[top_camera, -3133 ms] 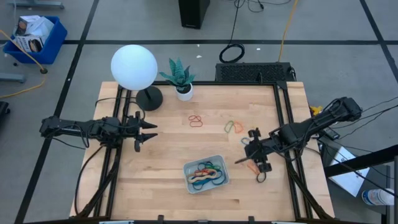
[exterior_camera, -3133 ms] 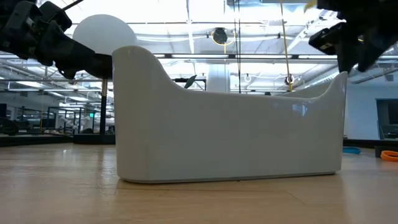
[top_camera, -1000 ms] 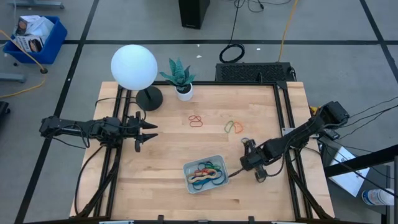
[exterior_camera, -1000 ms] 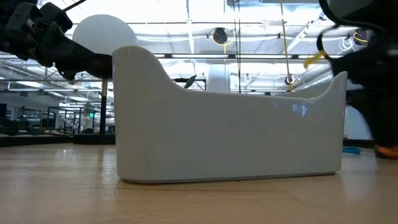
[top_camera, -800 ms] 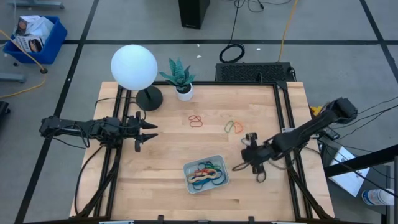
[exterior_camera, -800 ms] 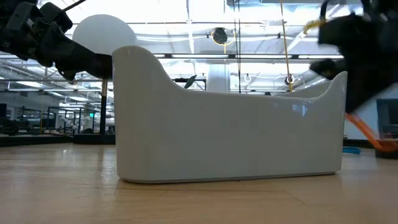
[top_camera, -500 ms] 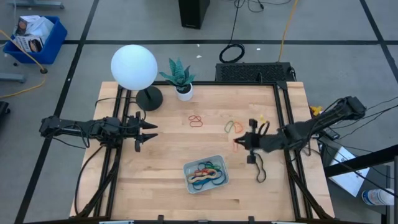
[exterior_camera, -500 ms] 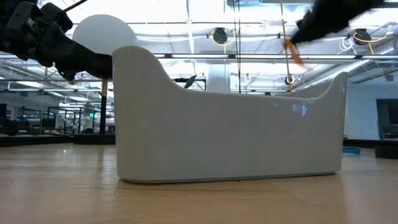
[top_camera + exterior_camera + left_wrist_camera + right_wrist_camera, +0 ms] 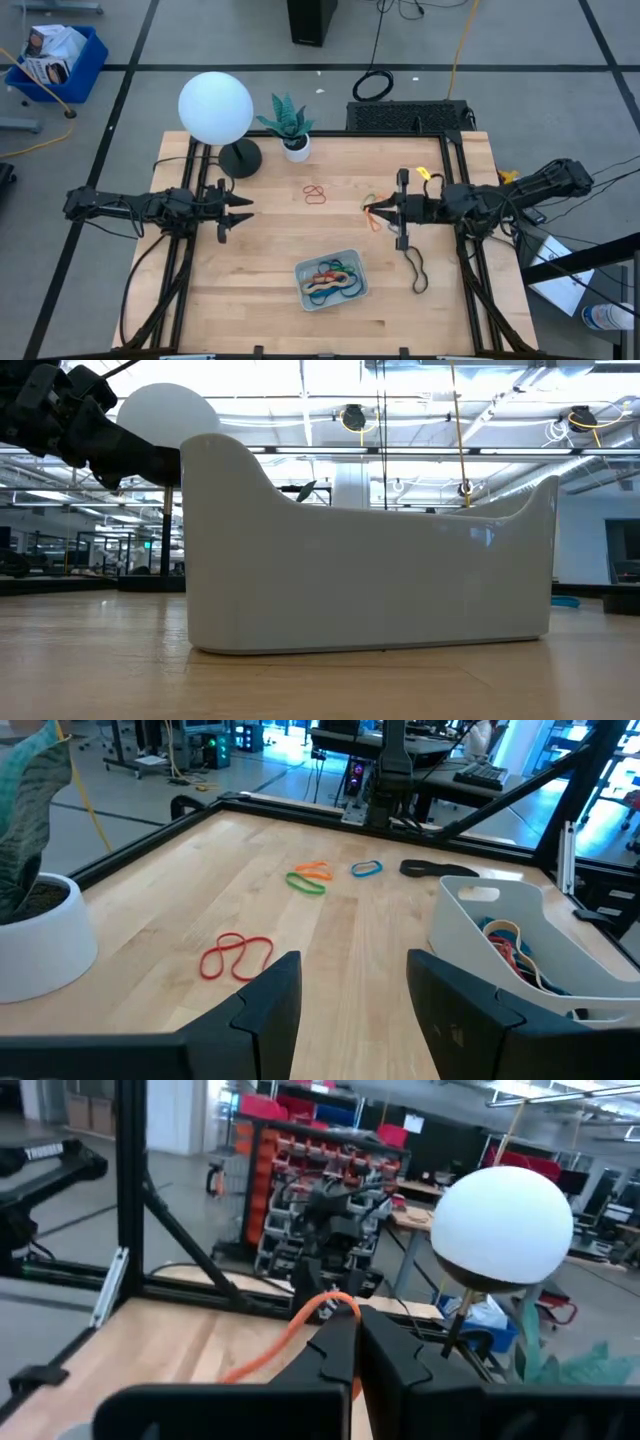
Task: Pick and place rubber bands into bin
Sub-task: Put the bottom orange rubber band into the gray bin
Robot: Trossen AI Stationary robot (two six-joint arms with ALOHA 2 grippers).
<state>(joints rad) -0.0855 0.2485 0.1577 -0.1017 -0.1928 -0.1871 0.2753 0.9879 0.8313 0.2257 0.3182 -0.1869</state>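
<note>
The pale bin (image 9: 304, 291) sits near the middle of the table's near side with several coloured rubber bands (image 9: 330, 279) in it; its wall (image 9: 370, 575) fills the low view. My right gripper (image 9: 368, 211) is raised over the table right of centre, shut on an orange rubber band (image 9: 285, 1340). Loose on the wood lie a red band (image 9: 315, 193), a green and an orange band (image 9: 308, 877), a blue band (image 9: 366, 869) and a black band (image 9: 418, 272). My left gripper (image 9: 246, 212) waits open at the table's left. My right gripper pinches the orange band's upper bend (image 9: 338, 1298) between its two shut fingers, at their free ends. The fingers lie about level and point toward the table's left. The band hangs slack below them, clear of the table.
A white globe lamp (image 9: 215, 107) and a small potted plant (image 9: 291, 125) stand at the far left of the table. Black frame rails (image 9: 455, 200) run along the right edge. Bare wood lies between the bin and the left gripper.
My right gripper has risen from the table beside the bin's right end and gone toward the far edge, out of the low view, levelling out to point left. The orange band has come up with it, lifted clear of the table.
</note>
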